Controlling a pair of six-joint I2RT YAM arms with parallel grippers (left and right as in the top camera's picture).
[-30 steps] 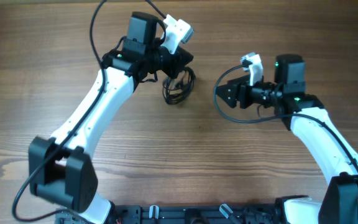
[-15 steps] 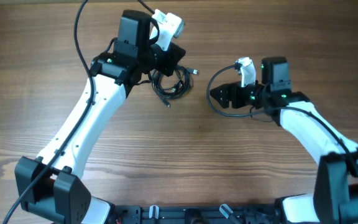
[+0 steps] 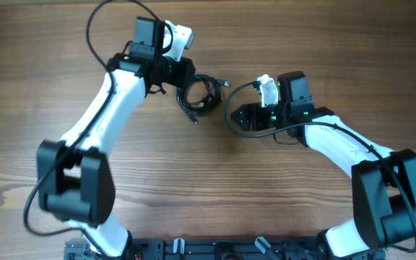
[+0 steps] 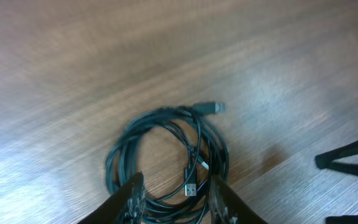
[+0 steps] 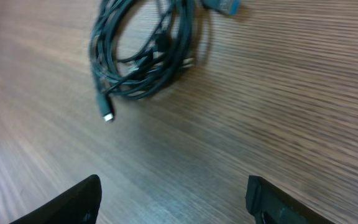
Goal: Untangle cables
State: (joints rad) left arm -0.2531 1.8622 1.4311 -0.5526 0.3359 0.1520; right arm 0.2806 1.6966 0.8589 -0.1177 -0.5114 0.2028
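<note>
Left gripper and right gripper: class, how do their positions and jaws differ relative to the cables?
The left gripper hovers well above the cables, with no strands lying between its jaws; the right gripper sits short of them, with only bare table between its jaws. The left jaws stand closer together in their wrist view than the right jaws in theirs. Both are open and grip nothing.
</note>
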